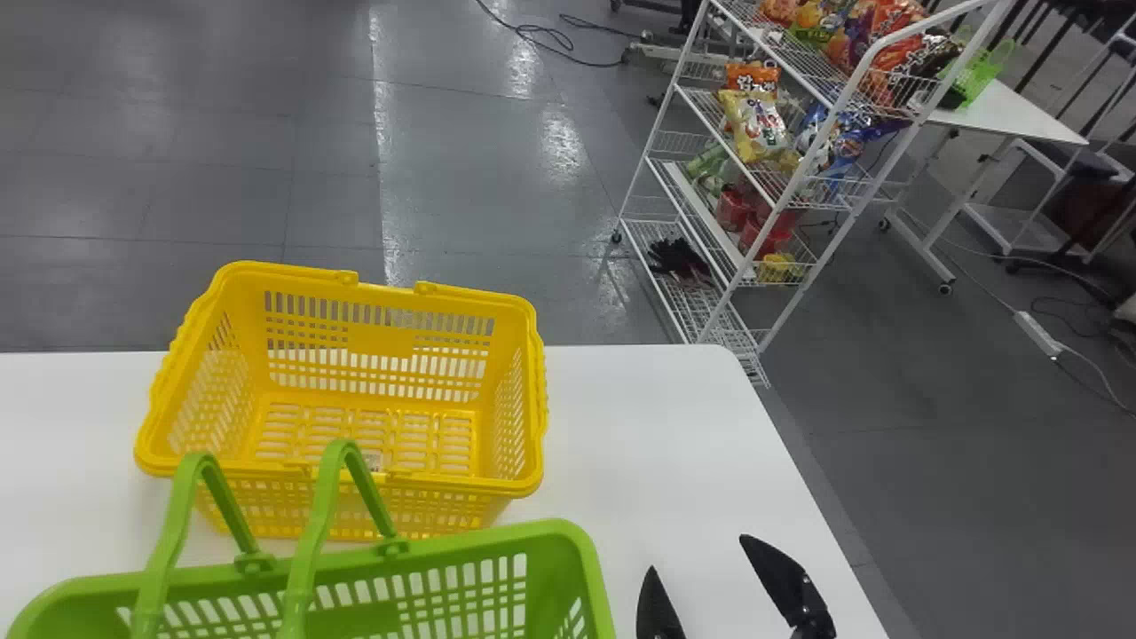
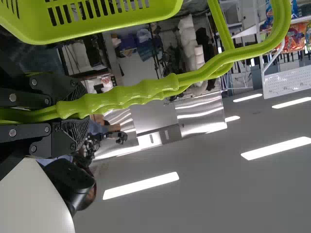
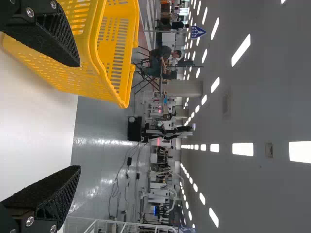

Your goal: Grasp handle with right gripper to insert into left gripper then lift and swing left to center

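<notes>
- On the near side of the counter, the head view shows the green basket in front of the yellow basket, whose slotted inside faces up.
- The left wrist view shows what holds the raised green handles: the left gripper, its fingers closed around both grips, pressed side by side.
- The right gripper is over the counter, right of the green basket, pointing forward; its fingers are spread wide with nothing between them.
- The right wrist view shows the yellow basket's outer side beyond one finger.
</notes>
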